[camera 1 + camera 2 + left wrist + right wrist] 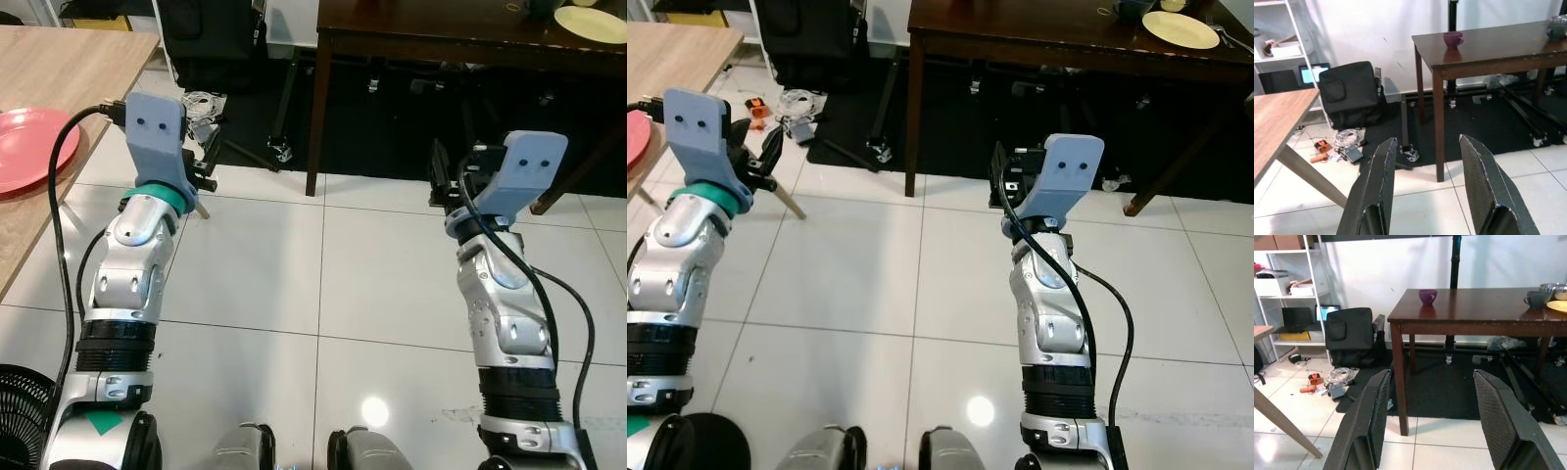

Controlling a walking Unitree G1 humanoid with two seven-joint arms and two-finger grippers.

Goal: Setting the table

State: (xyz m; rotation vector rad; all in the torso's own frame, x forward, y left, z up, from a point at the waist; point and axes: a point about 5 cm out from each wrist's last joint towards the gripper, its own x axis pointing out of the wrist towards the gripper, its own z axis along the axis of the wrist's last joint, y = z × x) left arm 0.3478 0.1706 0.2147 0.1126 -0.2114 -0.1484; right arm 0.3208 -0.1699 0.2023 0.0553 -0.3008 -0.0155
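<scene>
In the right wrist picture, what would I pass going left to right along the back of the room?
White shelf → black bag → purple cup on the dark table → grey cup → yellow plate.

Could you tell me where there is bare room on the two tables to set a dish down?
The dark table is bare between the purple cup and the grey mug; its far end by the yellow plate is crowded. The light wooden table is bare beyond the pink plate.
</scene>
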